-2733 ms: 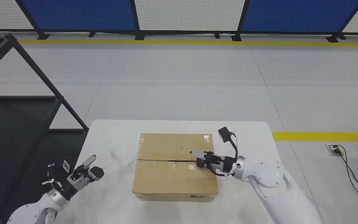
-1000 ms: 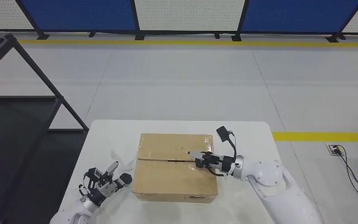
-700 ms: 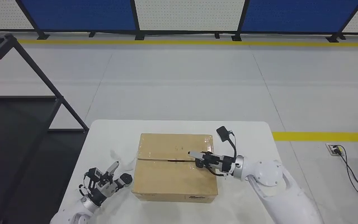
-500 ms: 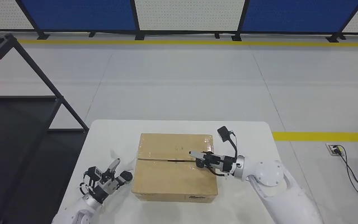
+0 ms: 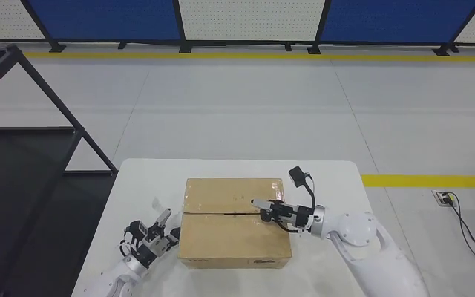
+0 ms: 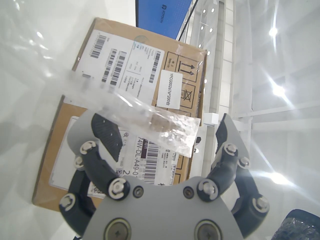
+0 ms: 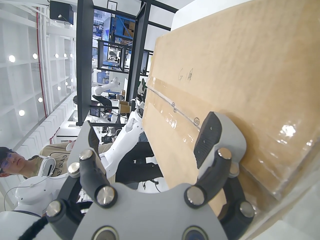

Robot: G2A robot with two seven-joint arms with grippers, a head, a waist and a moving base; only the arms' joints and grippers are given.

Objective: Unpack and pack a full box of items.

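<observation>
Two claws gape wide: the left claw just beside the taped cardboard box on the white worktop, the right claw over its seam.

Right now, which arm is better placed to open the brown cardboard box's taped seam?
Right, probably: the right gripper, open, lies over the brown cardboard box at the taped seam. The left gripper sits beside the box's end.

The left gripper has been brought in from the left edge of the table toward the cardboard box and is now placed just beside its left side.
</observation>
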